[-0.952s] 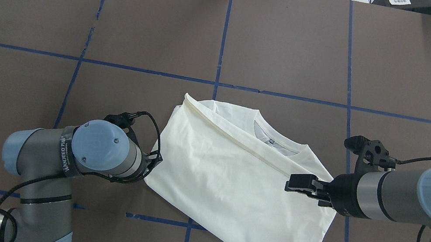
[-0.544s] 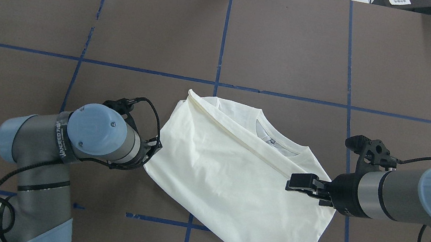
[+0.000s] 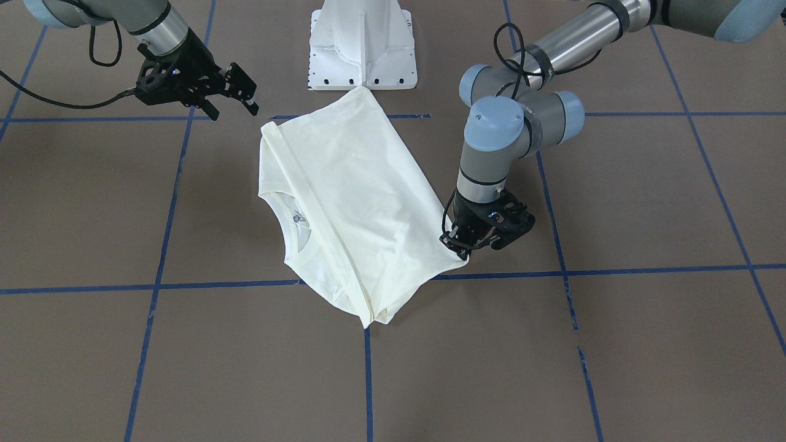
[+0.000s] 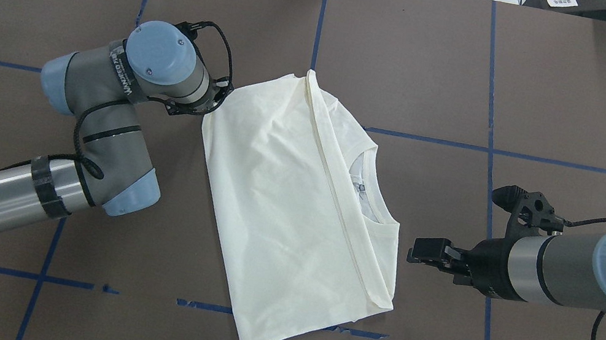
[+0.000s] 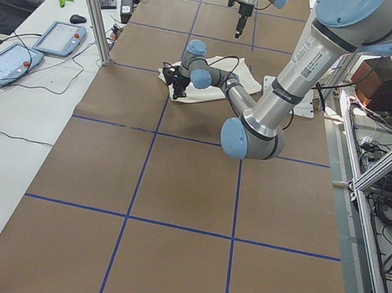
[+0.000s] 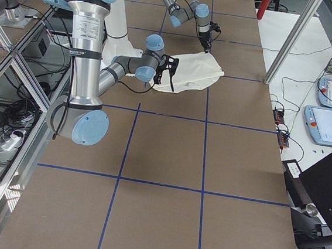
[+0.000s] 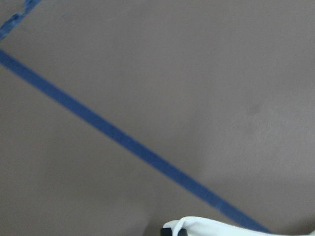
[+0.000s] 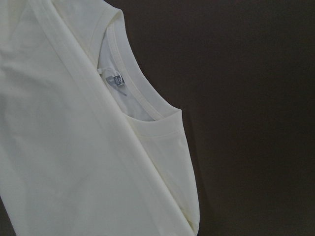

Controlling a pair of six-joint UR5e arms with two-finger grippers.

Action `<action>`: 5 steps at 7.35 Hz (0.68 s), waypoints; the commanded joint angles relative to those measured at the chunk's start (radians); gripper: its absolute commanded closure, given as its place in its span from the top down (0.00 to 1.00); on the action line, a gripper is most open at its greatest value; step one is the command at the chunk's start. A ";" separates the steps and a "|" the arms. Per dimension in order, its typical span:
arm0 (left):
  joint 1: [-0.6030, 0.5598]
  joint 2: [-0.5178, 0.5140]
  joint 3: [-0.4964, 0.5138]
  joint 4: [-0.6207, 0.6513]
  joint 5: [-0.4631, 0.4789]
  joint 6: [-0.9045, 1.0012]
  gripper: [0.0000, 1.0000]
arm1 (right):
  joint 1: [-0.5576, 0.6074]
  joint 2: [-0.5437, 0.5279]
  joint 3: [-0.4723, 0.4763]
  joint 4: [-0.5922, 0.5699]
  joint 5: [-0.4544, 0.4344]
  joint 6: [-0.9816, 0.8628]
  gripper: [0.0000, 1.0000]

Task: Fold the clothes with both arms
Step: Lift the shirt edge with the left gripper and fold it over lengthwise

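While left pincer pinches the shirt corner, right pincer hovers apart

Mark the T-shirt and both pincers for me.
T-shirt [image 4: 280, 191]: overhead view, middle of the folded body.
left pincer [image 3: 457, 245]: front-facing view, fingertips at the T-shirt's corner.
right pincer [image 4: 413, 252]: overhead view, between its fingertips.

Folded cream T-shirt, flat, plain-side up

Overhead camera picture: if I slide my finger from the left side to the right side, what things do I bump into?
left arm → left gripper, at the shirt's corner → T-shirt → right gripper → right arm
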 commanded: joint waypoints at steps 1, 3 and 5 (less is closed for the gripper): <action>-0.041 -0.112 0.157 -0.087 0.002 0.069 0.00 | 0.001 0.000 -0.005 0.000 0.000 0.000 1.00; -0.047 -0.210 0.321 -0.226 0.006 0.073 0.00 | 0.001 0.000 -0.005 -0.001 0.000 0.000 1.00; -0.060 -0.219 0.412 -0.353 0.084 0.097 0.00 | 0.001 0.000 -0.007 -0.001 -0.003 0.000 1.00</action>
